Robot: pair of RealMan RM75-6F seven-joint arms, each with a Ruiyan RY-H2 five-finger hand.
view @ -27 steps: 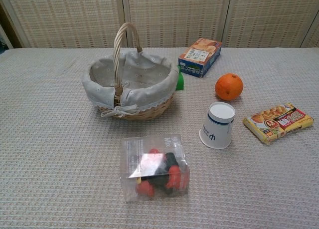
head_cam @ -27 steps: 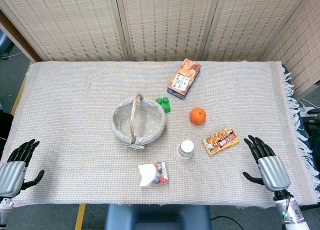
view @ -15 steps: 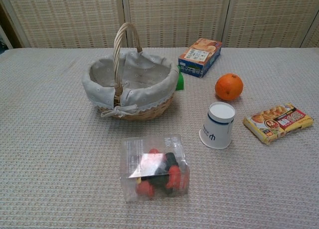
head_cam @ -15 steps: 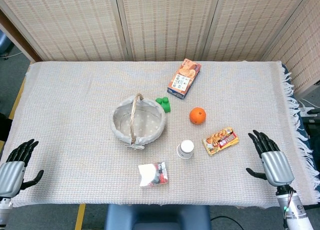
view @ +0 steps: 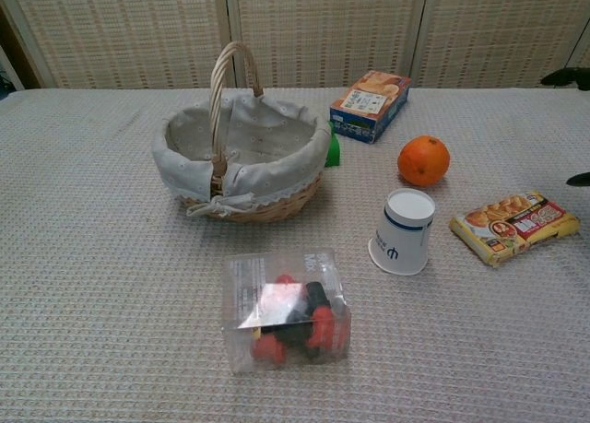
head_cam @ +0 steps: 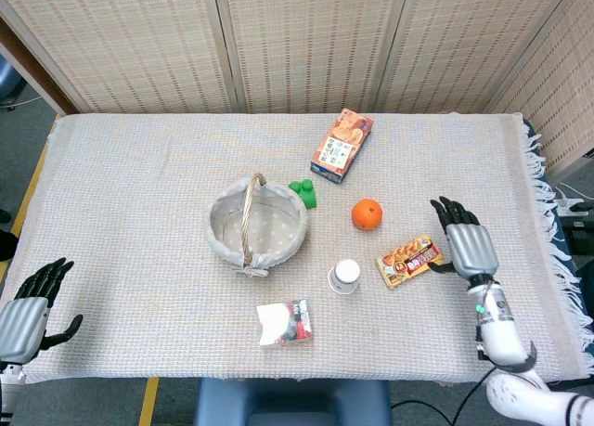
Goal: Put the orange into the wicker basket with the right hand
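Orange in colour and round, the orange fruit (head_cam: 367, 213) sits right of centre in the head view, on the woven beige tablecloth (head_cam: 139, 194), untouched. At centre-left of it stands the wicker basket with pale dotted lining and arched handle (head_cam: 256, 225), a green toy block (head_cam: 303, 192) just beside its upper-right rim. The right hand (head_cam: 462, 241), fingers spread and holding nothing, hovers at the right of the frame, next to the flat yellow-red snack packet (head_cam: 409, 260). The left hand (head_cam: 26, 305), likewise empty with fingers apart, sits at the lower left corner. A white paper cup (head_cam: 345, 276) lies below the orange.
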